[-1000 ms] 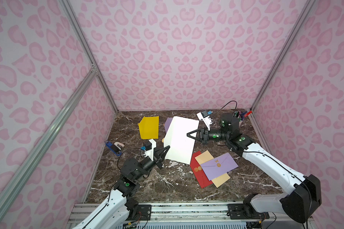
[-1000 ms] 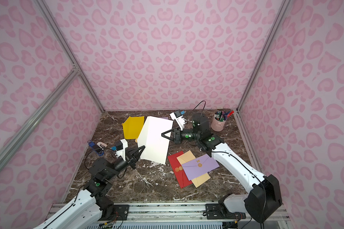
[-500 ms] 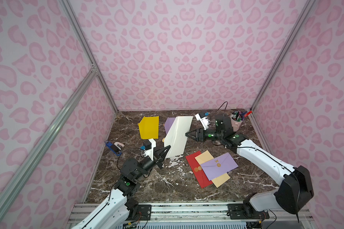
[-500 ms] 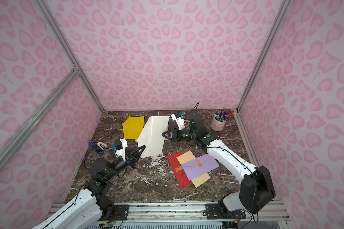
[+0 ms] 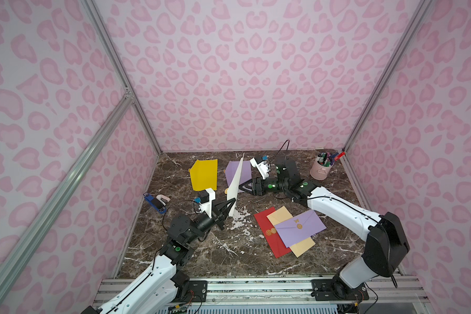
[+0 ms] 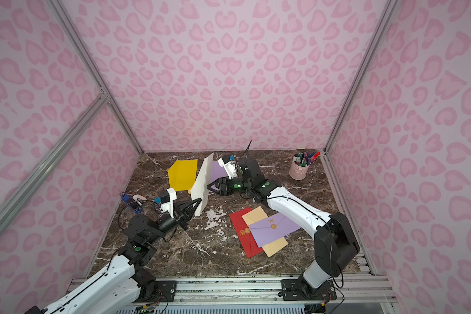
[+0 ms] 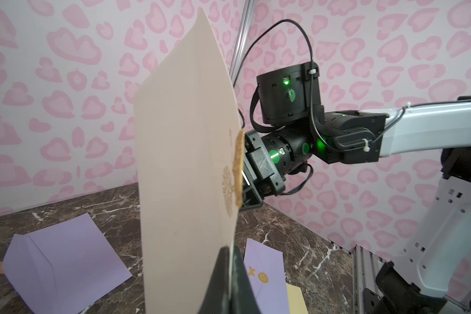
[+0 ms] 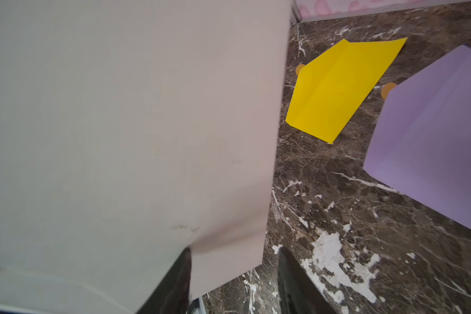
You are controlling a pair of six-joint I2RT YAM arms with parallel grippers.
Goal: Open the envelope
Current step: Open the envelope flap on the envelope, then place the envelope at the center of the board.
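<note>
Pinching the lower corner of the cream envelope (image 7: pixel 185 163), the left hand (image 5: pixel 231 204) is shut tight and holds it upright on edge over the worktop (image 5: pixel 229 252), its long axis rising steeply from that hand. Facing the sealed side, the right hand (image 5: pixel 242 187) stands with jaws parted at the envelope's edge, just beside the gold seal (image 7: pixel 238 168). It is the nearer to the flap, so lifting the flap likely falls to it

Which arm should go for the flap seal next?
Right. The left gripper is shut on the white envelope, holding it upright by its lower edge; the right gripper is open beside the gold seal.
</note>
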